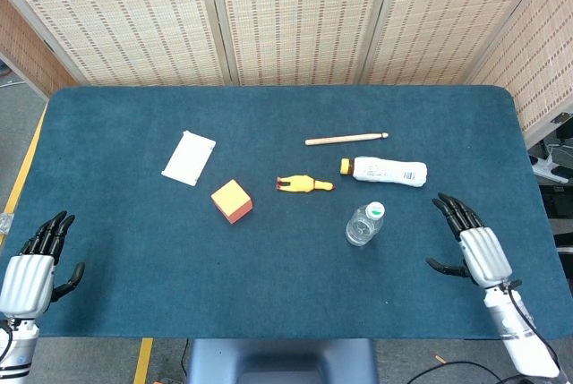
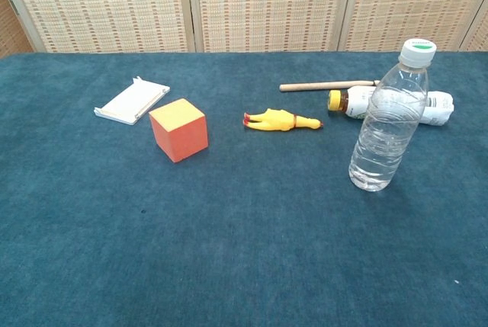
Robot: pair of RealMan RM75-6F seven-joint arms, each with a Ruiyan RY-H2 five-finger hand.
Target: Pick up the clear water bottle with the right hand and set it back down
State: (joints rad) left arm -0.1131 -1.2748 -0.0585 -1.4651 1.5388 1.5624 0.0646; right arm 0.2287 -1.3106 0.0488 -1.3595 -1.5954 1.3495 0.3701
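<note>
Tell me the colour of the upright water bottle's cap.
White with a green top, on the clear water bottle; the chest view shows it best.

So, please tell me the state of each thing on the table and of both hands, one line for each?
clear water bottle: upright, white cap on, untouched
white plastic bottle with yellow cap: lying on its side, capped
thin wooden stick: lying flat
yellow rubber chicken toy: lying on its side
orange cube block: resting on one face
flat white packet: lying flat
right hand: open, holds nothing
left hand: open, holds nothing
</note>
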